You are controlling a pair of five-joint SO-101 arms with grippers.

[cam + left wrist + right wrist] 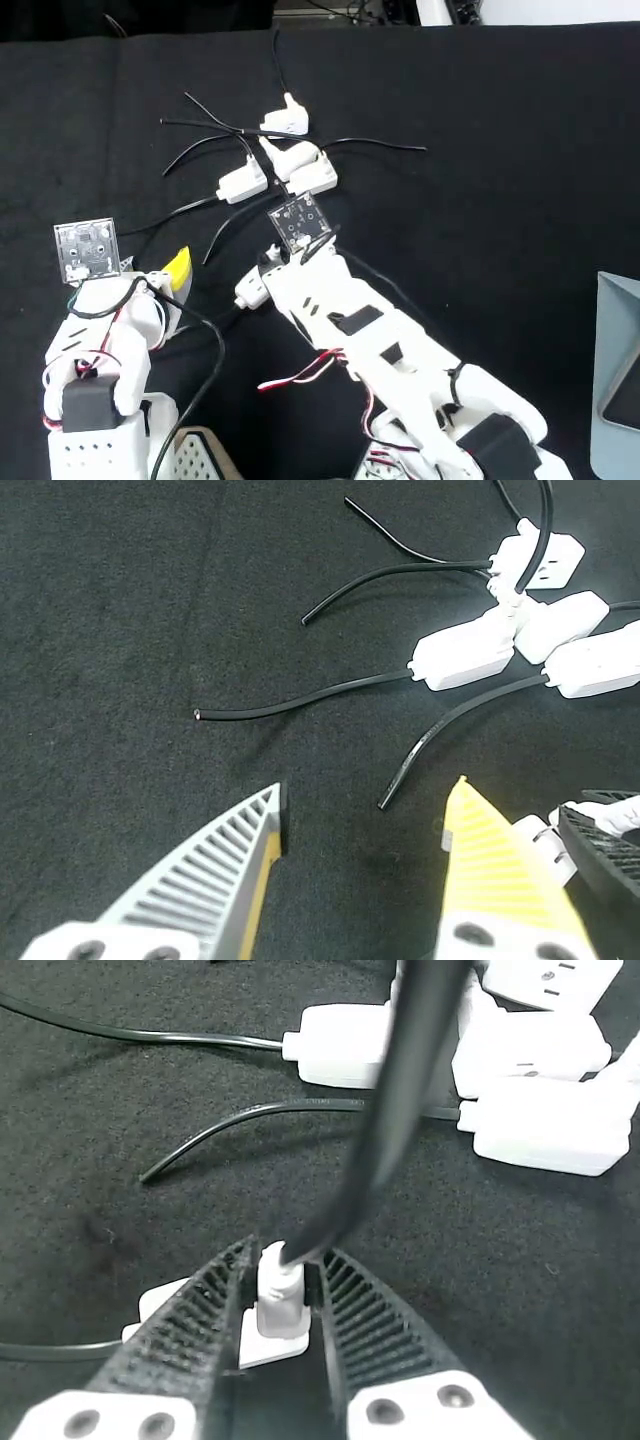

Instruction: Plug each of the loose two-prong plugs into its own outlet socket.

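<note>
A cluster of white socket blocks and plugs (285, 160) with black cords lies at the table's middle back. The same cluster (520, 630) appears in the left wrist view, one block showing its slotted face (545, 562). My right gripper (282, 1295) is shut on a white plug (280, 1305) whose black cord (400, 1090) runs up past the camera. The plug sits low over a white piece (160, 1305) on the cloth. From above, the right gripper (255, 285) is in front of the cluster. My left gripper (365, 825) stands open over bare cloth, its yellow finger (178, 268) near the right gripper.
Loose black cord ends (290, 705) trail over the black cloth left of the cluster. A grey bin (620, 370) stands at the right edge. Both arm bases (100, 400) take up the near edge of the table.
</note>
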